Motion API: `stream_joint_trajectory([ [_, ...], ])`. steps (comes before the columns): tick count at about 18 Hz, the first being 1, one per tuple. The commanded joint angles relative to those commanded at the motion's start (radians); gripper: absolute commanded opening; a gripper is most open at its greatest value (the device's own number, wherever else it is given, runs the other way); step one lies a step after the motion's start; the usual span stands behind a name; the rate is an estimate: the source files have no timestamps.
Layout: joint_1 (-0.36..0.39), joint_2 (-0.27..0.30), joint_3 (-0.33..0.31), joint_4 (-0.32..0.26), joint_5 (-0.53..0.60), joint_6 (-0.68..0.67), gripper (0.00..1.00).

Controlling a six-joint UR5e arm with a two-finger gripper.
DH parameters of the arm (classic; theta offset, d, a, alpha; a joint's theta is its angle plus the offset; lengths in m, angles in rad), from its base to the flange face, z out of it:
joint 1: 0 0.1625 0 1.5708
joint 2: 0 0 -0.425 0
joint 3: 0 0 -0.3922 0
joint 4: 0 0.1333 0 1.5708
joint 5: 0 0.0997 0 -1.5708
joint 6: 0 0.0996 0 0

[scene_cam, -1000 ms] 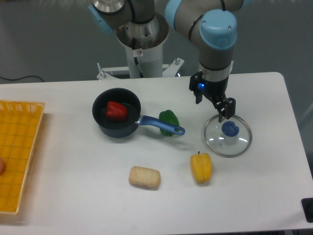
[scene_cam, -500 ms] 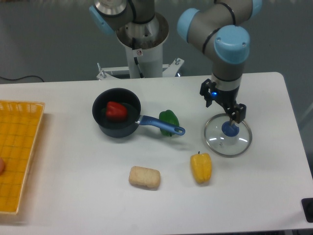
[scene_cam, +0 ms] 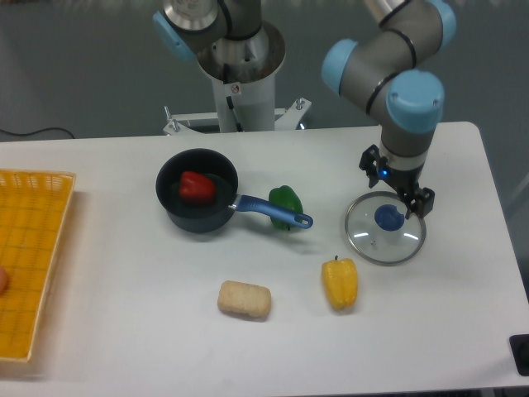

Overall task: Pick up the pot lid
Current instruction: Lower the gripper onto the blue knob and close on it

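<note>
Clear pot lid (scene_cam: 372, 241), blue knob (scene_cam: 389, 218) up, seemingly flat on table (scene_cam: 132, 331)

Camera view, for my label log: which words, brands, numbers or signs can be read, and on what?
None: no readable text shows on the pot lid, the pan, the orange crate or the claw. Any tiny print would be too small to read.

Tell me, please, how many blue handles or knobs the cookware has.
2: the long handle on the black pan, and the knob atop the clear lid. The yellow basket is cut off, so it may hide more.
</note>
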Motion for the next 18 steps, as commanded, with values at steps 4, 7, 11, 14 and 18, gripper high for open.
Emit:
stream_joint_trajectory([
  [4,-0.003,-0.055,0.014,0.032,0.000,0.035,1.00],
  [7,0.001,-0.068,0.020,0.045,-0.012,0.038,1.00],
  [11,0.003,-0.083,0.014,0.048,-0.023,0.032,1.00],
  [14,0.012,-0.081,0.009,0.046,-0.037,0.029,1.00],
  [18,0.012,-0.081,-0.001,0.046,-0.038,0.028,1.00],
])
